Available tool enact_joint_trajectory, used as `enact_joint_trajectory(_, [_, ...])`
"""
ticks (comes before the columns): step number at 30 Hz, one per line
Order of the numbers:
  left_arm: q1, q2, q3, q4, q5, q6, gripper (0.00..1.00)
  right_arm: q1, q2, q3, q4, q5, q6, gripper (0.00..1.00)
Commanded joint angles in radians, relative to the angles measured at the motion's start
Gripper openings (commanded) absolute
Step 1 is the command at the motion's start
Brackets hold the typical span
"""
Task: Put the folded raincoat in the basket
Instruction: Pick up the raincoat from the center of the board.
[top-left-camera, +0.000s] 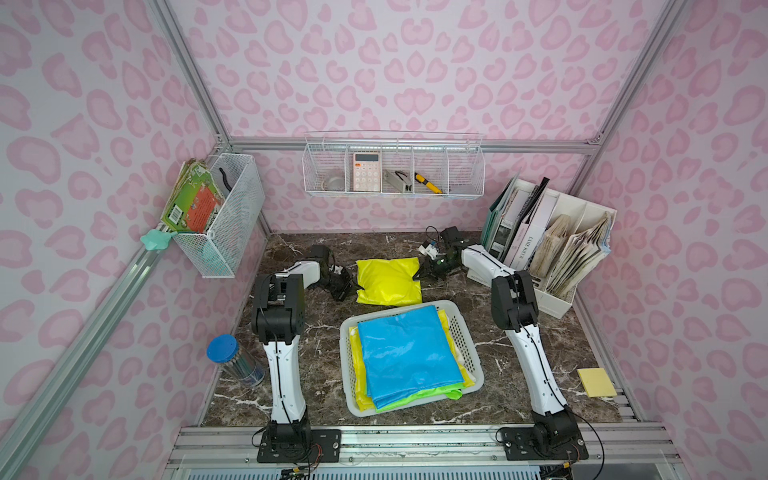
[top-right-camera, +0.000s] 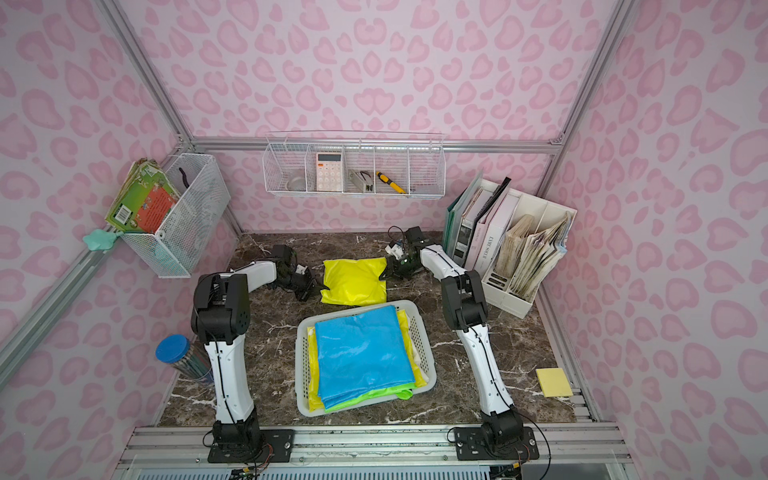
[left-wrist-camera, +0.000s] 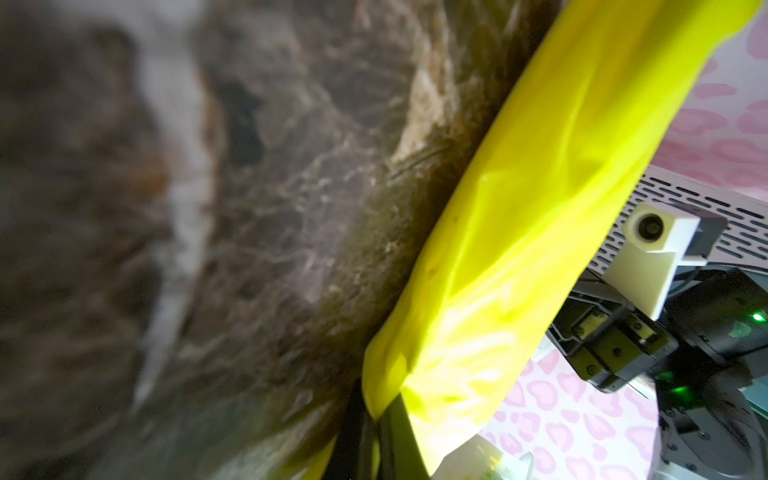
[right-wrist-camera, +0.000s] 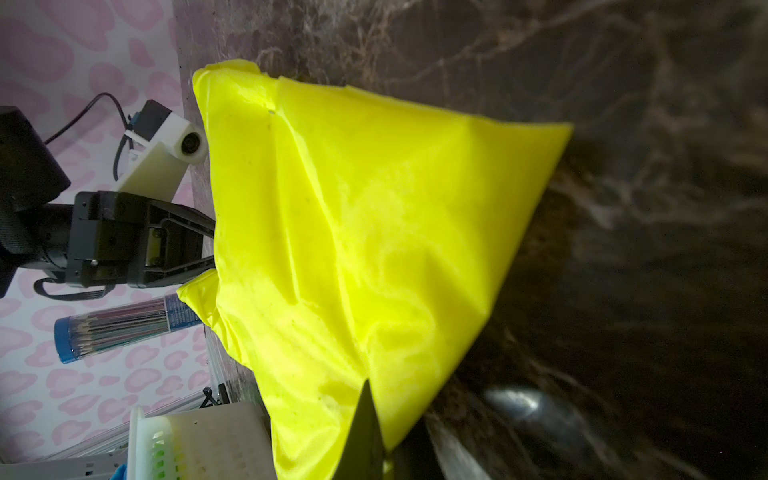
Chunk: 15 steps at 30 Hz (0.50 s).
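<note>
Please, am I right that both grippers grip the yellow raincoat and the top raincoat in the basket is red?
Not red: both top views show the top raincoat in the basket is blue. The left gripper and right gripper do grip the yellow raincoat.

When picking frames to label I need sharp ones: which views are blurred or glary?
Left wrist: the tabletop is smeared out of focus, the yellow raincoat glowing bright. Right wrist: raincoat sharp, tabletop dark and soft. Both top views: sharp, evenly lit, edges bowed.
</note>
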<state>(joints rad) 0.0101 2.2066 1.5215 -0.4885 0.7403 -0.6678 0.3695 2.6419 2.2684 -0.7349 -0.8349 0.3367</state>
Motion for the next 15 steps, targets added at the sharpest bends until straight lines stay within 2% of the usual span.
enact_joint_trajectory(1, [0.005, -0.038, -0.004, -0.059, -0.105, 0.018, 0.00, 0.002, -0.020, 0.005, -0.015, 0.010, 0.006, 0.00])
enact_joint_trajectory(9, [0.010, -0.177, 0.025, -0.143, -0.116, 0.028, 0.00, 0.009, -0.126, -0.005, 0.068, -0.052, 0.088, 0.00])
enact_joint_trajectory(15, [0.012, -0.307, 0.051, -0.287, -0.145, 0.052, 0.00, 0.033, -0.225, -0.060, 0.139, -0.080, 0.167, 0.00])
